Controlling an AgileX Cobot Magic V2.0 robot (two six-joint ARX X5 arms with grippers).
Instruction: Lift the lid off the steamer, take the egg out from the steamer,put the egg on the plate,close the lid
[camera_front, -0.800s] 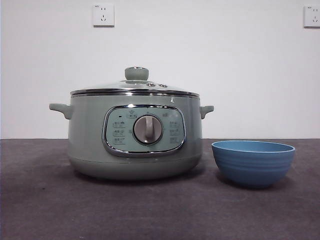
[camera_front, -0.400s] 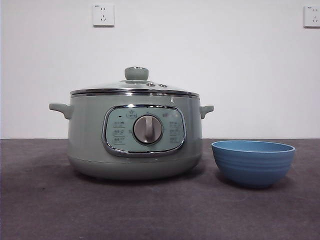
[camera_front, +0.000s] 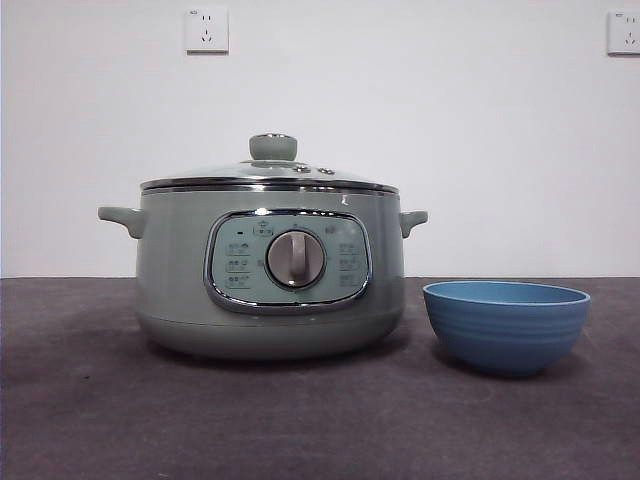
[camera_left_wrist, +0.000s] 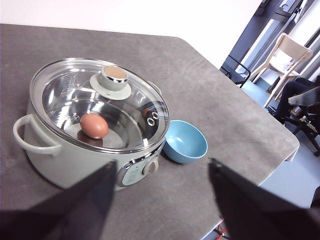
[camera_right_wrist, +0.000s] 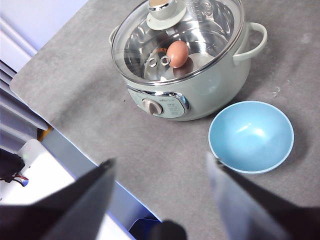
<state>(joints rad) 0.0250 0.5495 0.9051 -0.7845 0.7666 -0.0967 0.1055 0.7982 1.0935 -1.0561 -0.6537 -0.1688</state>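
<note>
Black and spread wide apart, the jaws of the left hand (camera_left_wrist: 161, 200) grip nothing; it hangs high above the bench (camera_left_wrist: 210, 90), well clear of everything on it. The right hand (camera_right_wrist: 162, 200) is likewise released, its two jaws standing apart and empty, high over the near edge of the bench with the pot and bowl below it. Neither hand shows in the front view.

Below the hands, the steamer (camera_front: 270, 280) stands on the grey bench, a pale green pot with a small handle on each side and a chrome-framed panel with a grey dial (camera_front: 295, 259) facing the front camera. The lid (camera_left_wrist: 97, 102) sits closed on it, its steel rim resting all round the pot's edge and its round green knob (camera_left_wrist: 114, 77) upright at the centre. Through the clear lid, both wrist views show a brown egg (camera_left_wrist: 94, 125) lying inside on the shiny steel floor of the pot, off to one side of the knob.

Just beside the steamer, not touching it, stands the plate (camera_front: 506, 325), a small blue ribbed bowl, upright and holding nothing.

Behind the bench, a white wall (camera_front: 450, 140) carries two sockets.
</note>
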